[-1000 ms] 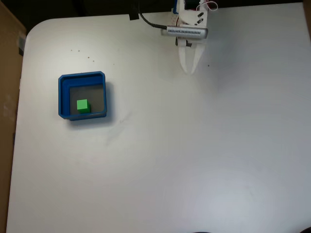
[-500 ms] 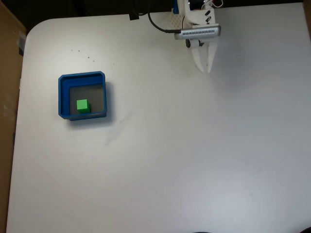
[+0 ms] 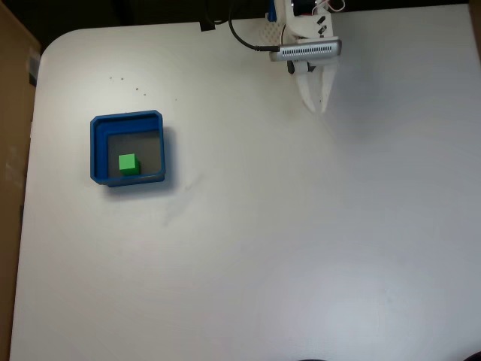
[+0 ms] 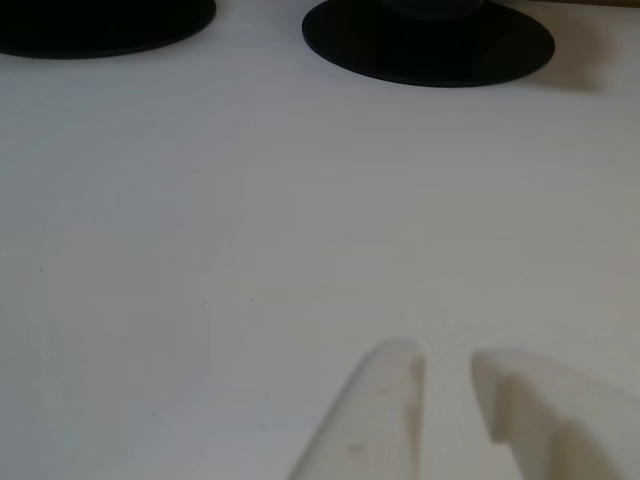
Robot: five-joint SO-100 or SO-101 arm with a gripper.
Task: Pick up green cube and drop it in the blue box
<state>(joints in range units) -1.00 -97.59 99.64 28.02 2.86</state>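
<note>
Fixed view, looking down: the cube (image 3: 128,164) is sitting on the grey floor of the box (image 3: 97,150), in the lower-left part of the floor, close to the left and near walls. Its faces are lying roughly parallel to the box walls; being a cube, it is showing no long axis. The box is resting on the white tabletop (image 3: 263,241) at the left, its sides running nearly square to the picture edges, with a slight tilt.

The hand (image 3: 316,107) is hanging over the tabletop near the top edge, well apart from the box and to its right. Its two white fingers are pointing down the picture, converging toward their tips, with only a narrow slit between them and nothing gripped. A grey ribbed bar (image 3: 308,51) is crossing the arm just above the fingers, and a black cable (image 3: 239,35) is curving away to its left.

Other view: the hand (image 4: 445,362) is entering from the bottom edge, its fingertips (image 4: 392,362) standing slightly apart above bare tabletop (image 4: 200,200). Two black discs (image 4: 430,40) are lying at the far edge.
</note>
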